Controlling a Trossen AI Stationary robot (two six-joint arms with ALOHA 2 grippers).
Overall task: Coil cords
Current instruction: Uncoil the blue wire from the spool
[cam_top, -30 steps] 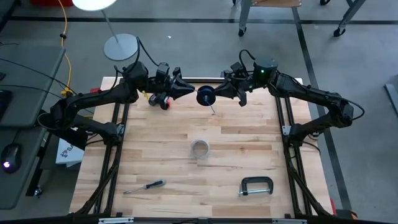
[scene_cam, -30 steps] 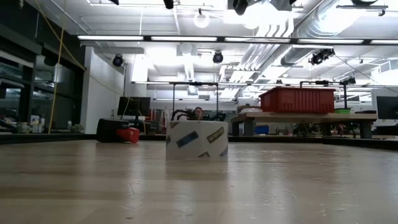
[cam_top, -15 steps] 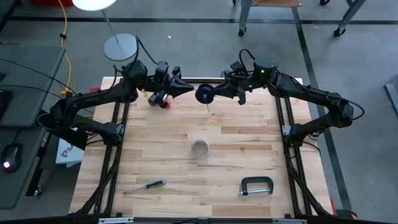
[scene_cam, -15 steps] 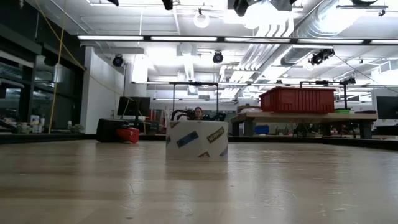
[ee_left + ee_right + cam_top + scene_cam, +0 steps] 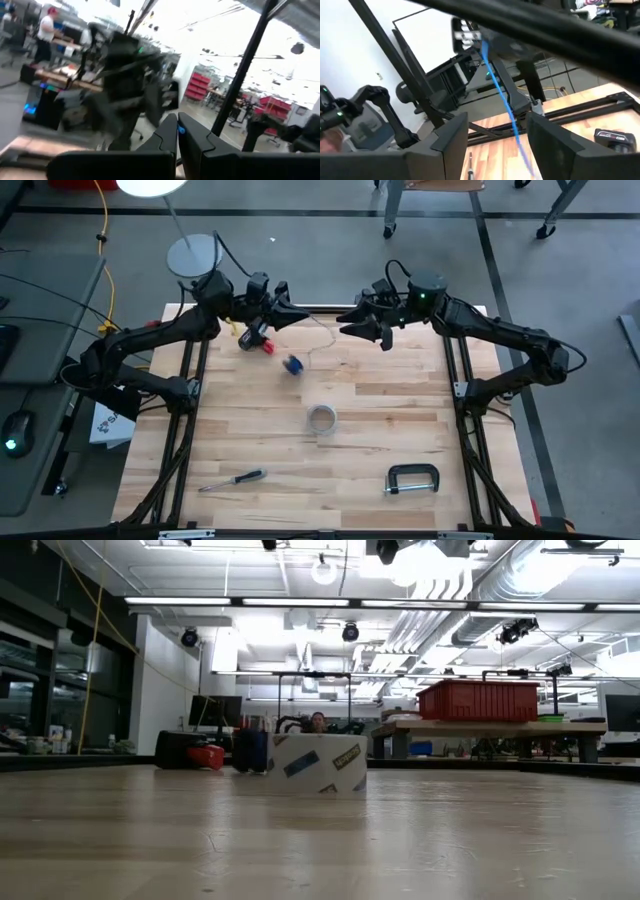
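The blue cord [image 5: 501, 95] runs from my left gripper [image 5: 302, 320], which is shut on it high above the table's far middle. It ends in a wound blue bundle [image 5: 293, 364] down near the tabletop; in the low view the bundle [image 5: 250, 750] shows left of the tape roll. My right gripper [image 5: 346, 327] faces the left one, open. In the right wrist view the cord passes between its fingers [image 5: 451, 135]; I cannot tell whether it touches them. My left gripper pinches the blue cord at one end [image 5: 181, 131] between its shut fingertips. The fingers lie about level and point toward the table's right. The cord leaves the tips in a slack curve [image 5: 326, 338] and drops to the bundle.
A tape roll [image 5: 321, 418] stands at the table's middle. A screwdriver [image 5: 232, 478] lies near the front left and a black clamp [image 5: 412, 479] near the front right. A red and black object [image 5: 258, 342] sits under the left arm. A lamp base [image 5: 193, 252] stands beyond the far left corner.
My right gripper has opened and let go of the blue bundle that hung between the two grippers. The bundle has dropped toward the table's near left and now hangs low on its cord from my left gripper, which has stayed shut.
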